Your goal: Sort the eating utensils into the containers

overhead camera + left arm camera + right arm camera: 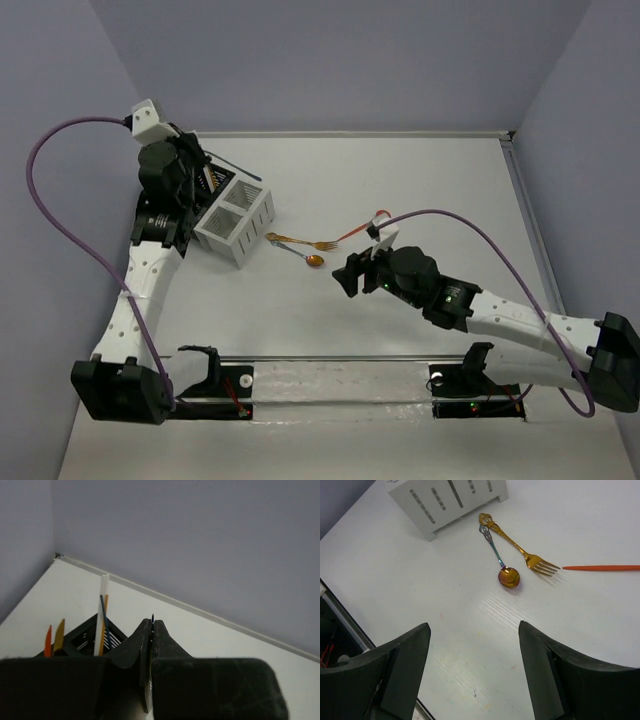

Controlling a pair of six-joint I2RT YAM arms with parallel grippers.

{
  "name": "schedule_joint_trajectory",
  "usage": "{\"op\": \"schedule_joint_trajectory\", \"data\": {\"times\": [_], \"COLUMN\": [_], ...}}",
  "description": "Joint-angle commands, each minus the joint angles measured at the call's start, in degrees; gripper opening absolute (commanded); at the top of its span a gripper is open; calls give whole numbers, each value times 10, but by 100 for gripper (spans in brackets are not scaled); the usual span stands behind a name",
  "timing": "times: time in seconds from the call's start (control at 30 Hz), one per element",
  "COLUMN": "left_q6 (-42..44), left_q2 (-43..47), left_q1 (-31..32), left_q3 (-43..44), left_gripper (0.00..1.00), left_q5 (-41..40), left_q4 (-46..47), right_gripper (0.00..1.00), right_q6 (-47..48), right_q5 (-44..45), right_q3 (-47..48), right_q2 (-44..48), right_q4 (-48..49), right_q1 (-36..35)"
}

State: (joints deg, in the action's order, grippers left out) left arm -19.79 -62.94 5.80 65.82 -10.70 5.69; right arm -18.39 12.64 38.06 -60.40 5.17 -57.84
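Note:
My left gripper (200, 165) hovers over the black caddy (212, 183) at the back left, shut on a thin dark blue utensil (152, 619) whose dark shaft (240, 168) sticks out to the right. The black caddy (85, 636) holds a white stick (103, 611), an orange piece and a gold piece. The white caddy (238, 216) stands beside it. A gold fork (520, 553), a copper-bowled spoon (509, 577) and an orange-red stick (600, 568) lie on the table. My right gripper (474, 626) is open and empty, just short of the spoon (306, 257).
A metal rail (330, 385) with clamps runs along the near edge between the arm bases. Purple cables loop above both arms. Walls close the table at the back and sides. The white caddy (450, 497) lies ahead and left of my right gripper.

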Motion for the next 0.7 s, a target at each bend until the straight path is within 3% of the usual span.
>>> {"op": "schedule_joint_trajectory", "data": {"times": [0.0,0.67], "left_q6": [70,170], "left_q2": [-58,-143], "left_q1": [-6,31], "left_q3": [21,-58], "left_gripper": [6,6], "left_q5": [-128,-130], "left_q4": [42,215], "right_gripper": [77,76], "right_q6": [13,13], "right_q5": [31,23], "right_q3": [-11,-12], "right_q2": [32,-3], "right_q4": [42,57], "right_q1": [-5,0]}}
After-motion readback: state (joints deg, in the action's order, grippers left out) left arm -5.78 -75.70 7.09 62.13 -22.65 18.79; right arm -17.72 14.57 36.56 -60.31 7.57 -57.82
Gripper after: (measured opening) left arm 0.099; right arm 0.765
